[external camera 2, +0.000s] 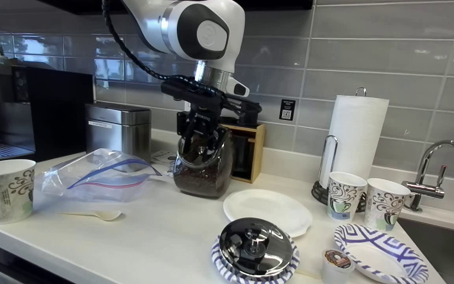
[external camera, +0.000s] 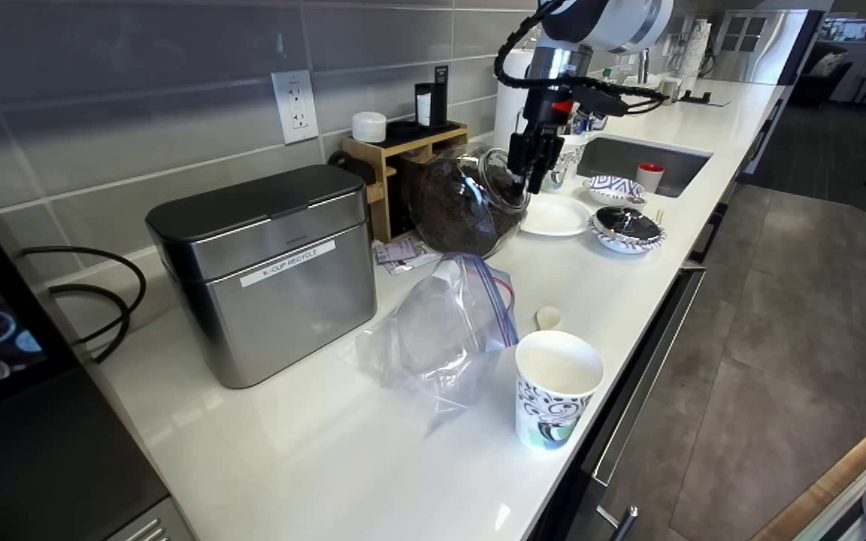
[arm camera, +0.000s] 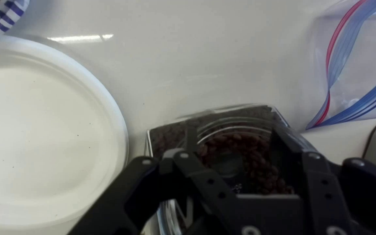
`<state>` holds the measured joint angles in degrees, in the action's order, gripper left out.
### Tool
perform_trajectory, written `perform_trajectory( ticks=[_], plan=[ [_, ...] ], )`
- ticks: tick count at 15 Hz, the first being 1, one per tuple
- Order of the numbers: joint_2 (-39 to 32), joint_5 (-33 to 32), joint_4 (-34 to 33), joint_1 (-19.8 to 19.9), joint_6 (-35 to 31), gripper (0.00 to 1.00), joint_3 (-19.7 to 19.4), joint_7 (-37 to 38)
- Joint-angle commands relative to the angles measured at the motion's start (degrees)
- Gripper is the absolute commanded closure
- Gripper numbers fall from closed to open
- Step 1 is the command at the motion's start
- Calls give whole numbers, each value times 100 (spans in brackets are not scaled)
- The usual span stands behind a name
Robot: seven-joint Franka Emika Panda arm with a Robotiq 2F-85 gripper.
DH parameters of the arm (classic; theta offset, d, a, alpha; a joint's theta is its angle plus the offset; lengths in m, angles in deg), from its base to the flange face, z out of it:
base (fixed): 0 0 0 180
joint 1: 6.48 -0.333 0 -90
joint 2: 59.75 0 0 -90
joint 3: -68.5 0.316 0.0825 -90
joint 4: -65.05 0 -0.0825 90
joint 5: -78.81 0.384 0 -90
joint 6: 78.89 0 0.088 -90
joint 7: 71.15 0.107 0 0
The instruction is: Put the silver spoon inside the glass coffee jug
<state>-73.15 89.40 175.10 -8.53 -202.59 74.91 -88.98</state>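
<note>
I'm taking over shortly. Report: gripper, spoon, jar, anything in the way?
Gripper open at the mouth of the coffee jar. Pale spoon on the counter; no silver one made out. Plastic bag near that spoon, might snag.

Blue-patterned white bowl (external camera 2: 384, 252), white plate (external camera 2: 268, 209), black gripper (arm camera: 234, 140), beans (arm camera: 259, 161) perhaps reddish brown

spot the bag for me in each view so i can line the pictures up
In an exterior view: bag just below centre, jug above it.
In an exterior view: bag left of centre, jug to its right.
In the wrist view: bag at upper right, cut off by the picture's edge, jug to its lower left.
Shared landmark: the jug, seen in all three views.
</note>
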Motion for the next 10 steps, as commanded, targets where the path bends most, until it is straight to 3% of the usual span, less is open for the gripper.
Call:
perform_trajectory(
  ticks=[1,2,4,10],
  plan=[
    [249,59,159,46,557,7,2,-108],
    [286,29,182,33,626,1,-17,-53],
    [401,-9,275,25,699,0,-44,-55],
    [1060,-305,1183,-22,-442,1,-122,-53]
  ],
)
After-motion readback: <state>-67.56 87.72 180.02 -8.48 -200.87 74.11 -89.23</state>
